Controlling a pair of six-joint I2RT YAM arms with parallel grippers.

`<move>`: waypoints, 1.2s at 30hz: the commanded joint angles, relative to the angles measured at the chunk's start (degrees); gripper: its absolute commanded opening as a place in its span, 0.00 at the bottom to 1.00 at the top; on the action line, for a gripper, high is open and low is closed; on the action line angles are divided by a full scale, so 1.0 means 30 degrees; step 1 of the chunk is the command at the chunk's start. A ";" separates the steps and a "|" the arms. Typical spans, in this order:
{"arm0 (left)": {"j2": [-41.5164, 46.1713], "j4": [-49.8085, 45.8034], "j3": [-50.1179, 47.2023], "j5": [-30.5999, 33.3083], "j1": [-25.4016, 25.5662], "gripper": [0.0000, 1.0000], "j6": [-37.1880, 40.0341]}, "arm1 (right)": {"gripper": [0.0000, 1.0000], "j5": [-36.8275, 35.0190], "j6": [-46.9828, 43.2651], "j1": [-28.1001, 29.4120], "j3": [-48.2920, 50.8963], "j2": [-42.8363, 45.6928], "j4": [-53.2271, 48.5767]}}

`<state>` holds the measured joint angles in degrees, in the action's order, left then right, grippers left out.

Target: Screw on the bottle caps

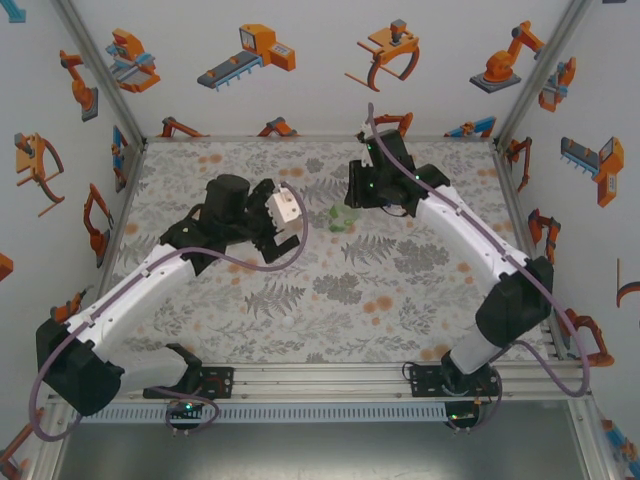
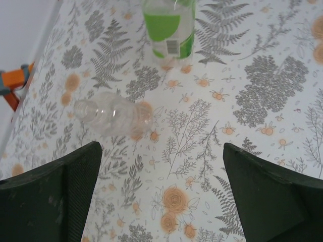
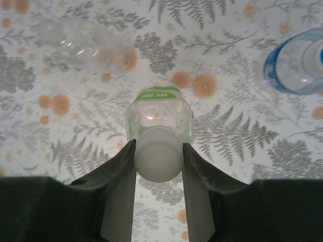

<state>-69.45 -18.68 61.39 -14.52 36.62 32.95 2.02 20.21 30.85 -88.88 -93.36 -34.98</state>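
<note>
My right gripper (image 3: 158,157) is shut on a white bottle cap (image 3: 157,155) that sits on the neck of the upright green-tinted bottle (image 3: 158,115). That green bottle (image 1: 343,219) stands mid-table, and its green label (image 2: 169,27) shows ahead of the left arm. My left gripper (image 2: 161,176) hangs open above bare cloth, with nothing between its dark fingers (image 2: 75,194). A plain clear bottle (image 2: 113,115) lies on its side to the front left of those fingers, its open neck towards the left wall; this clear bottle (image 3: 83,43) lies just left of the green one. The blue-label bottle (image 3: 298,63) stands to the right.
The table (image 1: 330,290) is covered with a grey fern and orange flower print. White walls with orange robot pictures close it in on three sides. The left wall's foot (image 2: 30,75) runs well to the left of the lying bottle. A metal rail (image 1: 320,375) borders the near edge.
</note>
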 commanded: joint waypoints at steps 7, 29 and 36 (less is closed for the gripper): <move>-0.0866 0.0578 0.2060 0.1355 -0.2850 0.97 -0.6957 | 0.20 -0.1384 -0.3010 -0.1258 -0.4321 -0.3864 -0.1711; -0.0601 0.3600 0.1199 -0.1002 -0.5652 0.97 -1.0132 | 0.40 -0.1788 -0.4698 -0.1319 -0.6584 -0.7523 -0.2167; -0.0920 0.2818 0.2036 -0.0276 -0.5649 0.97 -1.0839 | 0.51 -0.1948 -0.4993 -0.1315 -0.6905 -0.6692 -0.2147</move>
<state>-72.14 -9.93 65.17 -16.08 19.84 2.48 -3.53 6.35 26.96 -107.33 -115.07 -40.97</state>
